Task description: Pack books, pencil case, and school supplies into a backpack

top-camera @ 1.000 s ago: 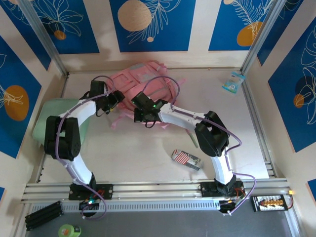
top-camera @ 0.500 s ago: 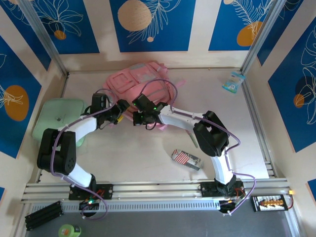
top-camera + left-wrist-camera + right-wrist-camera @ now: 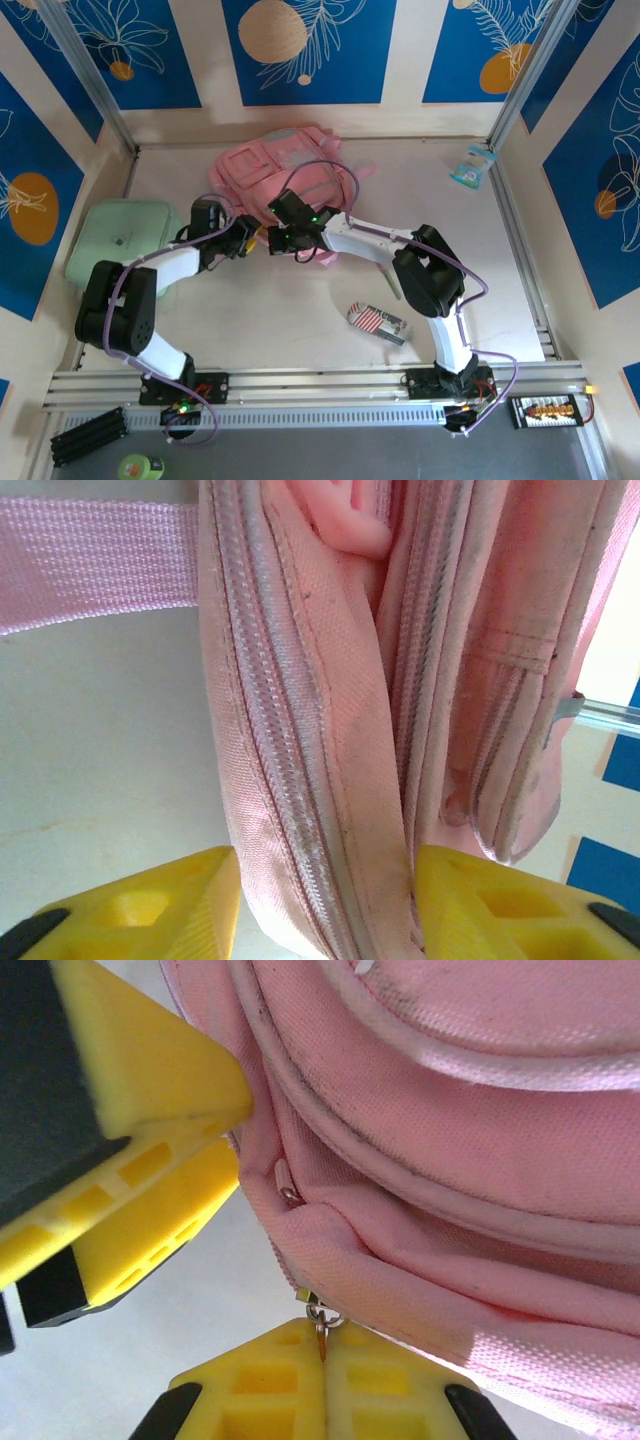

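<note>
The pink backpack (image 3: 285,172) lies at the back middle of the table. My left gripper (image 3: 244,238) is at its near left edge. Up close, the yellow fingers (image 3: 130,910) stand apart on both sides of a fold of the backpack's zip edge (image 3: 300,780), so the left gripper (image 3: 325,910) is not yet shut on it. My right gripper (image 3: 277,238) sits just to the right and is shut on the metal zipper pull (image 3: 320,1322), with the right gripper (image 3: 322,1350) fingers pressed together. The striped pencil case (image 3: 378,322) lies apart, near the front right.
A mint-green flat case (image 3: 120,235) lies at the left, partly under the left arm. A small blue-and-white packet (image 3: 472,165) sits at the back right by the frame post. Metal rails (image 3: 520,250) border the table.
My left arm has swung right and nearer, from over the backpack's left side to its near edge beside the right gripper. Its jaws are still open around the fabric. The right gripper has kept its place.
</note>
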